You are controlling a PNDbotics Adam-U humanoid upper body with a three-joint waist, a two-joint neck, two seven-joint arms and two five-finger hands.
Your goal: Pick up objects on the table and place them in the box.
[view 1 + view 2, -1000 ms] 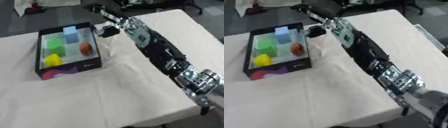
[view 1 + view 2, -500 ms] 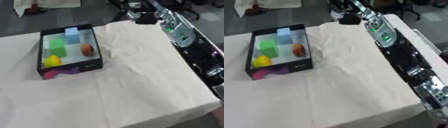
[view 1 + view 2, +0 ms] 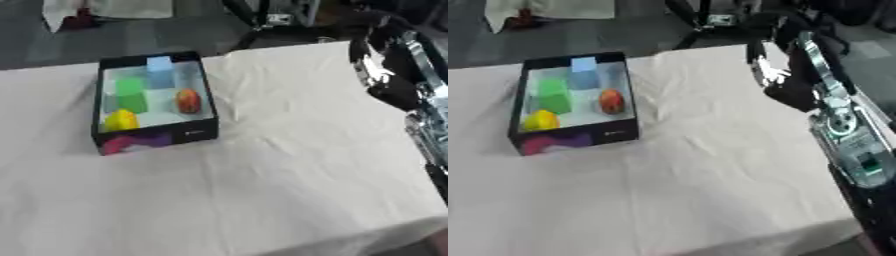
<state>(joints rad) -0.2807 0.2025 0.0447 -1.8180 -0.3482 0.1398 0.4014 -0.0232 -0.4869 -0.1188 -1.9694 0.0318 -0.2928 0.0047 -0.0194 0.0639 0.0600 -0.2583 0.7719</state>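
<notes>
Right eye view: nearest, bare white tablecloth [image 3: 710, 200] across the whole near half, creased, nothing resting on it. At the right edge, right arm [image 3: 846, 145], black with silver joints, running from the lower right corner up toward the far right of the table. Further out, at its end, right hand [image 3: 773, 75] above the cloth near the far right edge, blurred; whether fingers straight or curled, cannot tell; nothing visibly held. Left hand in neither view.

Well apart from that hand, over on the left half of the table, black box [image 3: 619, 95], open at the top, pale floor inside. Within it, at the near left corner, a yellow object [image 3: 541, 120]; behind that, a green block [image 3: 554, 96]; to the right of the green one, against the right wall, a red-orange rounded object [image 3: 610, 101]; at the far end, a light blue block [image 3: 583, 78]. All four inside the walls, none on the cloth. Near outer face of the box printed with pink and purple.
</notes>
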